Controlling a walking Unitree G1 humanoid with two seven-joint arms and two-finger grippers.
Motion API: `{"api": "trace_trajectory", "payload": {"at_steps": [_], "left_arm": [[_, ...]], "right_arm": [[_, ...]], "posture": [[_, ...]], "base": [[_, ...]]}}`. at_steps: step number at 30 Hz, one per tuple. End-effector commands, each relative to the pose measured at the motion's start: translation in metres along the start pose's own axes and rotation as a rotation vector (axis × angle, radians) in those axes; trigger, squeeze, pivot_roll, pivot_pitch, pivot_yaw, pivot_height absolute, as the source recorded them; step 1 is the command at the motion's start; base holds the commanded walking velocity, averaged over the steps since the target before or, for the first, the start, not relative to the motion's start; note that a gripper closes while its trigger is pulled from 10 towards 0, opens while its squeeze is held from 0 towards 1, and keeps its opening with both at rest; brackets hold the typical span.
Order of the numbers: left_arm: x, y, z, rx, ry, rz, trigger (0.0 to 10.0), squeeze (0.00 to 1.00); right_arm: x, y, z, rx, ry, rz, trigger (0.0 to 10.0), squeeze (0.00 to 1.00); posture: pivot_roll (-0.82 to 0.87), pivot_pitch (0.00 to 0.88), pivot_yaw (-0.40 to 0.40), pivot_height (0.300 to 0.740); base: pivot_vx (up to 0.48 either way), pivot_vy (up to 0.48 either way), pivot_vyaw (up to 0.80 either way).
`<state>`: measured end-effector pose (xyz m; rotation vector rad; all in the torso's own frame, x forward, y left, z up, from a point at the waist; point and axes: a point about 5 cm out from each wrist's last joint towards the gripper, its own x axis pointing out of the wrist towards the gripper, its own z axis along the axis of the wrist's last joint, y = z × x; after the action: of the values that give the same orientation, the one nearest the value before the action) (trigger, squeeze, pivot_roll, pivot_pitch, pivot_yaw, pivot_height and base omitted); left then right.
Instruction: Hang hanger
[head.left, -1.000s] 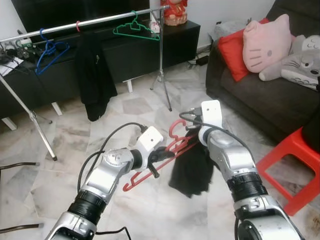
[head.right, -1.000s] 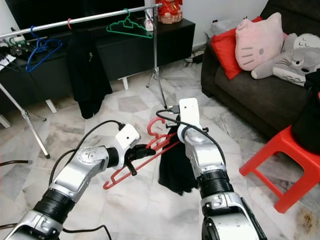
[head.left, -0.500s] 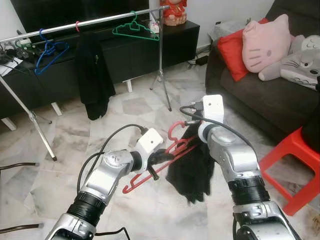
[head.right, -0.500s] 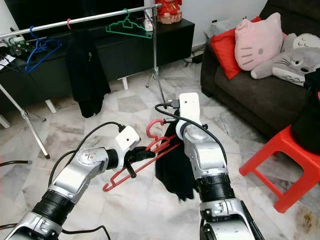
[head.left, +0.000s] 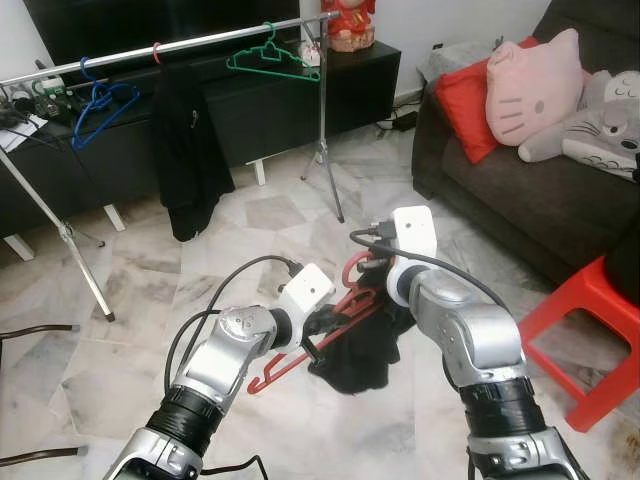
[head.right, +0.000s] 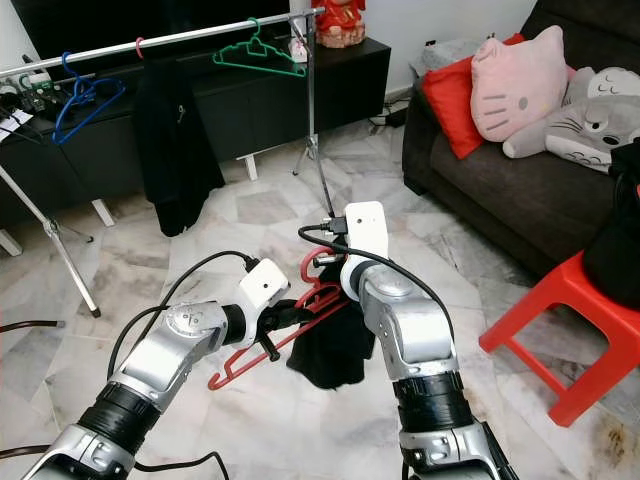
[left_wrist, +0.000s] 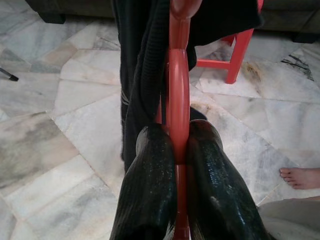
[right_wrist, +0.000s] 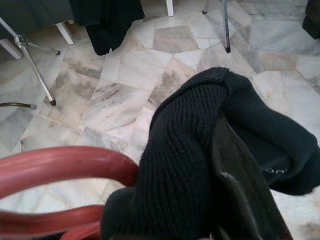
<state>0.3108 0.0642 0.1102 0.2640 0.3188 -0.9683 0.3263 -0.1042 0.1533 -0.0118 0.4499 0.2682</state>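
Left claw (left_wrist: 177, 145) is clenched on the red hanger (head.left: 285, 368), its two black fingers (left_wrist: 150, 170) pressed to either side of the hanger's arm, as the left wrist view shows. Right claw (right_wrist: 220, 150) is buried in a black knit garment (head.left: 362, 350); cloth wraps one visible finger, so it seems to be gripping the fabric, though I cannot tell for sure whether the fingers are closed.

Between the two arms, well above the marble floor (head.left: 130, 330), the hanger sits tilted, its hook (head.left: 356, 268) up near the right wrist and its far end angling down past the left claw. The garment bunches around the hook end and droops below it, half on.

Judging by this, the step in hand is dressing the hanger: working the garment over the hanger's shoulder before any hanging is done. The next move likely calls for the right claw to draw the cloth further along the arm while the left holds the hanger steady, then release.

After that the loaded hanger must travel to the rail (head.left: 200, 42), which stands well apart at the back, already carrying a blue hanger (head.left: 98, 105), a green hanger (head.left: 270, 58) and a dark coat (head.left: 185, 150). The robot would need to walk closer and lift the hook over the bar.
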Motion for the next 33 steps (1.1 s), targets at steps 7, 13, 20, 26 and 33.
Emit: {"api": "trace_trajectory", "payload": {"at_steps": [7,13,20,26,33], "left_arm": [[0.006,0.015,0.011,-0.004,-0.012,0.143,10.0,0.00],[0.006,0.021,0.017,-0.034,-0.047,0.200,10.0,0.00],[0.006,0.007,0.021,-0.011,-0.091,0.049,10.0,0.00],[0.006,0.008,0.022,-0.025,-0.119,0.057,10.0,0.00],[0.007,0.004,0.024,-0.015,-0.104,0.012,10.0,0.00]], "right_arm": [[-0.015,0.005,0.002,0.034,-0.021,0.028,10.0,0.00],[-0.018,-0.011,-0.009,0.111,0.008,-0.070,10.0,0.00],[-0.015,-0.010,-0.005,0.164,-0.011,-0.063,10.0,0.00],[-0.017,0.002,0.005,0.239,-0.034,0.025,10.0,0.00],[-0.018,-0.004,0.001,0.145,-0.018,-0.031,10.0,0.00]], "posture": [[-0.08,0.000,-0.014,0.727],[-0.09,0.000,-0.014,0.727],[-0.09,0.000,-0.012,0.727],[-0.09,0.000,-0.013,0.727],[-0.09,0.000,-0.014,0.727]], "base": [[0.000,0.000,0.00],[0.000,0.000,0.00],[0.000,0.000,0.00],[0.000,0.000,0.00],[0.000,0.000,0.00]]}}
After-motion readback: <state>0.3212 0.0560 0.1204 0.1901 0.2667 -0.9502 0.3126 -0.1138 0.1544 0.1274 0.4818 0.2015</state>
